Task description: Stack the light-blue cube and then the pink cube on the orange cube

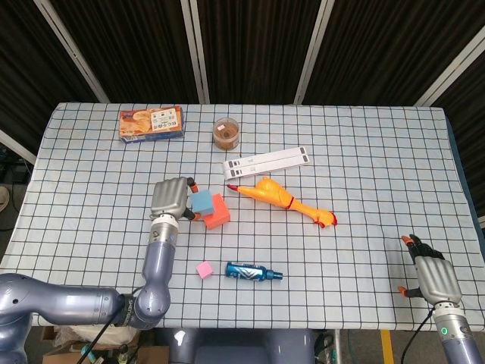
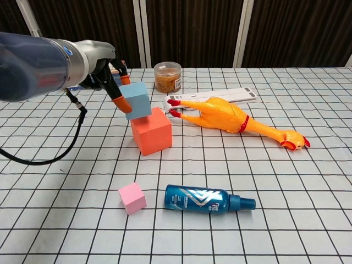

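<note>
My left hand (image 2: 113, 82) grips the small light-blue cube (image 2: 137, 100), which I hold at the back-left corner of the larger orange cube (image 2: 151, 131), overhanging and slightly tilted; whether it touches I cannot tell. This is the first stacking step. Next I should centre it, level it and let go. The little pink cube (image 2: 132, 198) waits near the blue spray bottle (image 2: 206, 199). My right hand (image 1: 432, 274) rests spread and empty.
</note>
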### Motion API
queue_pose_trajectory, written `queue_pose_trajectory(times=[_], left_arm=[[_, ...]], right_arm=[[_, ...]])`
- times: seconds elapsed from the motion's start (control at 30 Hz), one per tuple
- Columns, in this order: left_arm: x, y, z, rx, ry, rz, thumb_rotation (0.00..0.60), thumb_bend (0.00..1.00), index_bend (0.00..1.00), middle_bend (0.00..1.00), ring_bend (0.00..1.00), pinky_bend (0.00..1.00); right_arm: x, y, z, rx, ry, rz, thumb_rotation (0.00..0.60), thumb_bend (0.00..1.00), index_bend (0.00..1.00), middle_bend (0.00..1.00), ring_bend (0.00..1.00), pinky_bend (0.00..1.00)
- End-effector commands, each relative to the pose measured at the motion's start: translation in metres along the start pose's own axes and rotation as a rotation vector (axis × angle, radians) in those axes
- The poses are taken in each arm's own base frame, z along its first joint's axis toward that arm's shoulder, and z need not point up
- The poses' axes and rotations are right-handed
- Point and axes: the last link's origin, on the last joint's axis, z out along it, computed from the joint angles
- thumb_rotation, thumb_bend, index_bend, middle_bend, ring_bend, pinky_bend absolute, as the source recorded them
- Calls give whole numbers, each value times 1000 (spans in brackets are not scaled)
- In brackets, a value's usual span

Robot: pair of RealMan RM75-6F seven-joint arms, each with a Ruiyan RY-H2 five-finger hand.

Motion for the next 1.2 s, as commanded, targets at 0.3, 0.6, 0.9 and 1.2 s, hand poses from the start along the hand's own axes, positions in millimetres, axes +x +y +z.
queue_pose_trajectory(times=[0.3, 0.6, 0.9, 1.2], left_arm=[[-8, 6, -2, 45, 52, 10, 600, 262, 543, 961, 875, 1000], [-20, 7, -1, 75, 63, -49, 600, 263, 548, 968, 881, 1000], [-22, 19, -3, 51, 89, -57, 600, 274, 550, 968, 883, 1000], [-24, 20, -6, 63, 89, -40, 600, 276, 554, 972, 888, 1000]], right_arm=[[0, 2, 0, -2, 0, 5, 600, 96, 103, 79, 160, 222], [0, 1, 0, 2, -2, 10, 600, 96, 103, 79, 160, 222], [1, 3, 0, -2, -2, 10, 600, 96, 103, 79, 160, 222], [2, 3, -1, -1, 1, 13, 600, 96, 103, 79, 160, 222]])
